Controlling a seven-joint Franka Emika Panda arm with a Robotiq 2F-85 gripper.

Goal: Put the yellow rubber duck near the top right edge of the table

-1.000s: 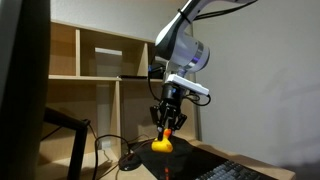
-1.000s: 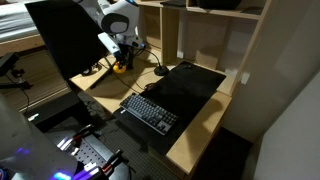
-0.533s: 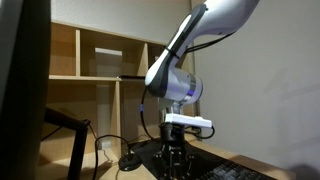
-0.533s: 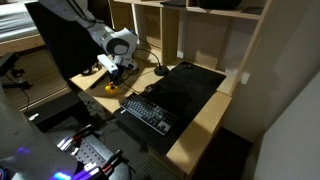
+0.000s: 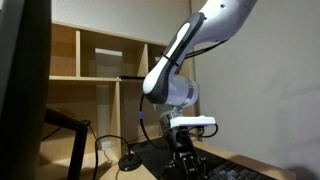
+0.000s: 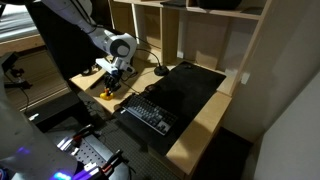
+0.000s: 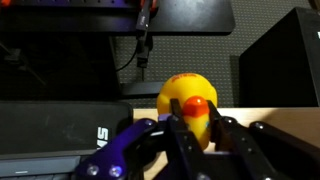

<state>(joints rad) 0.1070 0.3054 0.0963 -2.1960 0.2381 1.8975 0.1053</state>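
Observation:
The yellow rubber duck (image 7: 185, 92) with its orange beak sits between my gripper's (image 7: 199, 130) two dark fingers, which are shut on its sides. In an exterior view the gripper (image 6: 111, 84) hangs low over the light wooden table (image 6: 205, 128), at the corner beside the keyboard, and a yellow speck of the duck (image 6: 107, 90) shows under it. In an exterior view the gripper (image 5: 186, 160) is low over the dark mat, and I cannot make out the duck there. A strip of the wooden tabletop (image 7: 262, 115) lies just below the duck.
A black keyboard (image 6: 148, 113) lies on the black mat (image 6: 190, 85). A tall light-wood shelf unit (image 6: 200, 35) stands behind. A round black stand with a cable (image 5: 130, 160) sits near the gripper. A dark monitor (image 6: 65, 40) is close by, and black boxes (image 7: 285, 60) stand beyond the table edge.
The arm has carried the duck away from the shelf side to the table corner beside the keyboard and has lowered it close to the surface. The grip on the duck has held.

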